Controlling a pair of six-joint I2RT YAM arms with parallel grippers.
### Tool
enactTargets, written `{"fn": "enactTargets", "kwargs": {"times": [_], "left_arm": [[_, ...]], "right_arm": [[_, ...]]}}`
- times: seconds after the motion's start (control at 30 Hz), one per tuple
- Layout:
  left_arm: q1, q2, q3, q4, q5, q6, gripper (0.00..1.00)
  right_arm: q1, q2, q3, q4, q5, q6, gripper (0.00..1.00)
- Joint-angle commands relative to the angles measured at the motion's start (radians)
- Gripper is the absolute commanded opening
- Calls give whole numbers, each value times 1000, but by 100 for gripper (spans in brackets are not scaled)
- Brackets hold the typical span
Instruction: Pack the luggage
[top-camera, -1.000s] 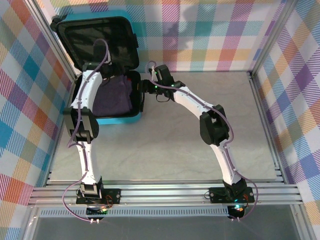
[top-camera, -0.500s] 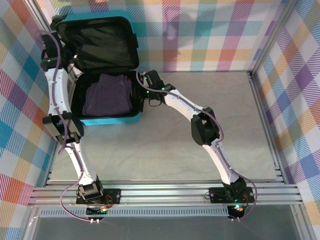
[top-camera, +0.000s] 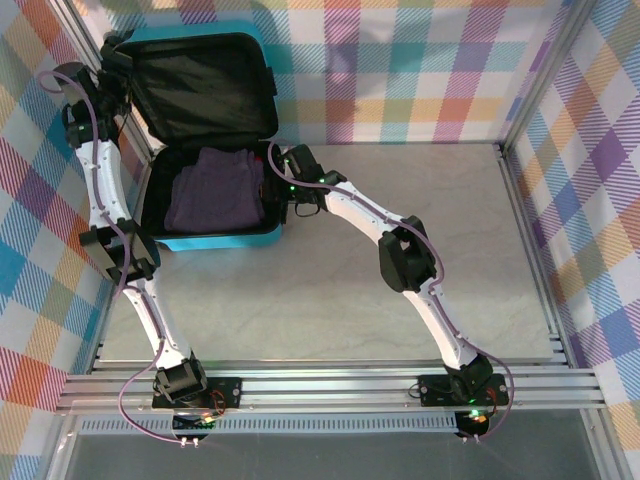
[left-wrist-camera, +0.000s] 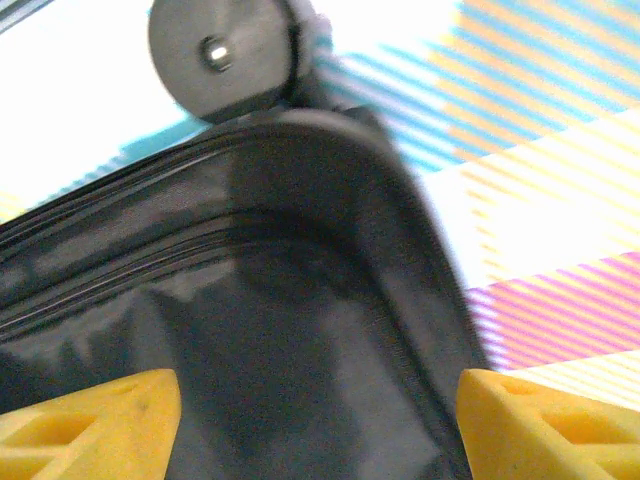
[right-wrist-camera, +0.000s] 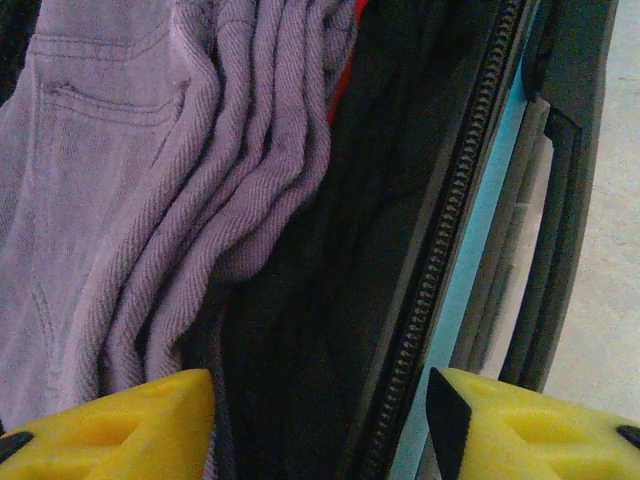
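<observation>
Right now your luggage (top-camera: 225, 238) sits in the far left corner of the table (top-camera: 400, 300). It lies open with its long axis running left to right. The wheel (left-wrist-camera: 225, 55) end points at the left wall (top-camera: 40, 200), and the handle (right-wrist-camera: 560, 200) end points toward the table's middle. Its lid (top-camera: 200, 85) stands up from the far edge, lining facing you. Folded purple clothes (top-camera: 210, 190) lie in the base. Your left gripper (left-wrist-camera: 318, 385) is up at the lid's wheel corner, fingers spread wide with the black rim ahead of them; you can't tell whether they touch it. Your right gripper (right-wrist-camera: 318, 385) hovers over the base's right rim, jaws apart astride the zipper (right-wrist-camera: 450, 230), clamping nothing.
</observation>
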Motion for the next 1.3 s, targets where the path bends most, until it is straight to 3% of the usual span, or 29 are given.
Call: {"fn": "enactTargets", "kwargs": {"times": [0.0, 0.3, 0.53, 0.73, 0.97, 1.27], "left_arm": [[13, 12, 45, 142, 17, -88, 73], [9, 84, 95, 210, -92, -137, 82], [2, 133, 138, 208, -101, -98, 85], [-4, 169, 156, 229, -143, -88, 87], [-19, 190, 164, 280, -203, -79, 89], [-54, 225, 191, 347, -259, -40, 92]], "right_arm": [[6, 36, 26, -24, 0, 19, 59], [8, 46, 21, -26, -24, 27, 59], [5, 60, 54, -65, -17, 22, 30], [5, 54, 38, -75, -25, 13, 25], [6, 39, -18, -51, -44, -5, 3], [3, -7, -140, -10, -43, -17, 0]]}}
